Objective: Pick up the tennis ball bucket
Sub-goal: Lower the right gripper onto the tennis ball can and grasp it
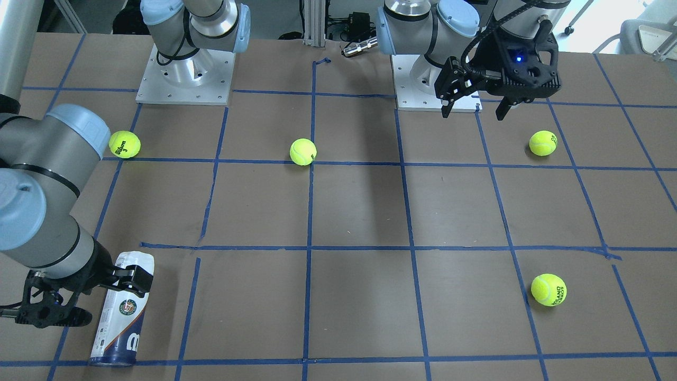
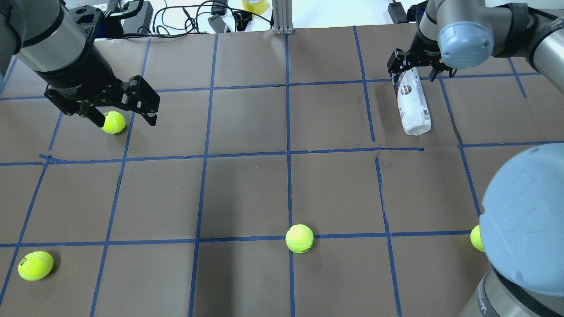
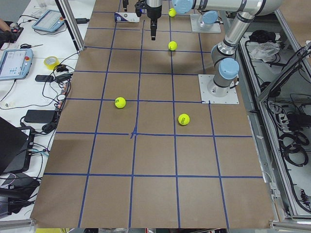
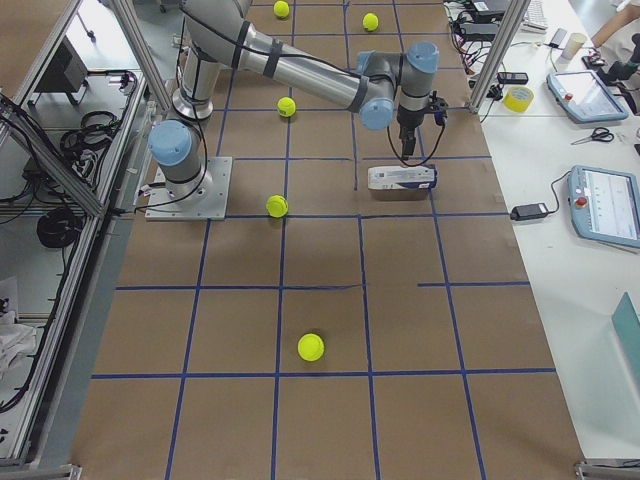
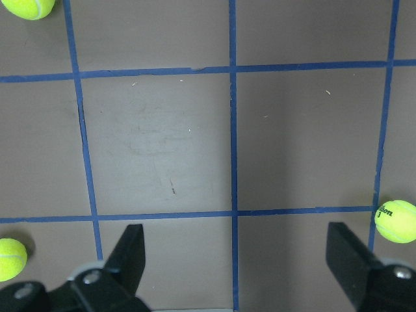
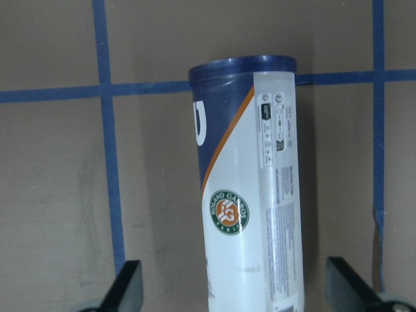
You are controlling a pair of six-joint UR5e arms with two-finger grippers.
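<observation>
The tennis ball bucket is a slim tube with a white label and a navy end. It lies on its side on the brown table, far right in the overhead view. My right gripper is open over it. In the right wrist view the bucket lies between the two spread fingers, navy end away from the camera. The fingers do not touch it. My left gripper is open and empty, hovering above the table, far from the bucket.
Several yellow-green tennis balls lie loose: one under the left gripper, one near left, one at the centre front, one by the right arm's elbow. Blue tape lines grid the table. Cables lie beyond the far edge.
</observation>
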